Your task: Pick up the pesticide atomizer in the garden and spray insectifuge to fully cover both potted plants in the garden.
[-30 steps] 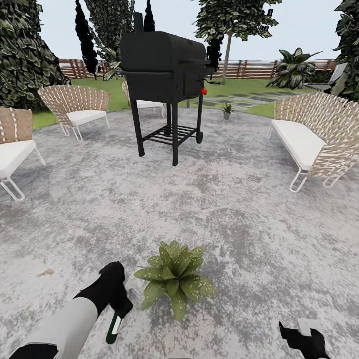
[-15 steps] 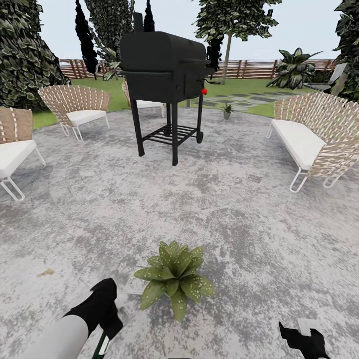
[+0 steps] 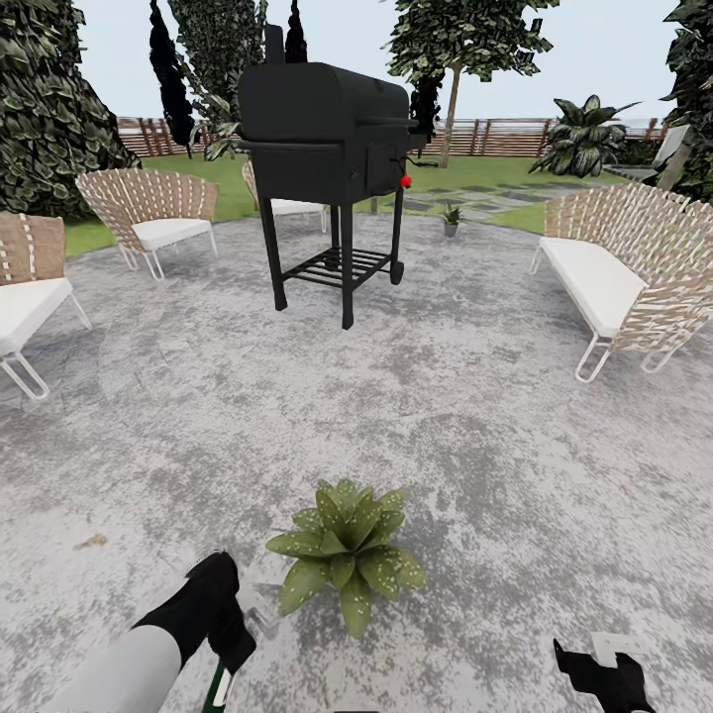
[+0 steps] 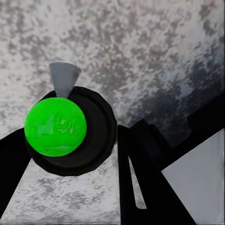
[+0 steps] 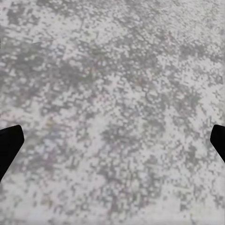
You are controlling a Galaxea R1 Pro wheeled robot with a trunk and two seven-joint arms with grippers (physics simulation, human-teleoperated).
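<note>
Left gripper, black, sits at the end of a white-sleeved forearm that comes in from the lower-left corner of the head view, wrist bent so the gripper angles down toward the patio. It's clamped on the small dark bottle w/ green body & white label, the pesticide atomizer; in the left wrist view the atomizer shows as a round black body w/ a bright green disc and a grey cone nozzle, black fingers alongside it. Right gripper hangs low at the bottom right, fingers spread wide apart; right wrist view has its two black tips at the frame edges over bare speckled grey stone patio.

Just beside the left gripper stands the near potted plant, a low rosette of pointed green leaves, w/ fine whitish specks all over the leaves.

Mid-distance: black barrel grill on legs. Wicker seats w/ white cushions either side, chairs at left, a bench at right.

Far: second small potted plant at the patio edge near the stepping stones. Behind it grass, trees, brown slatted fence.
</note>
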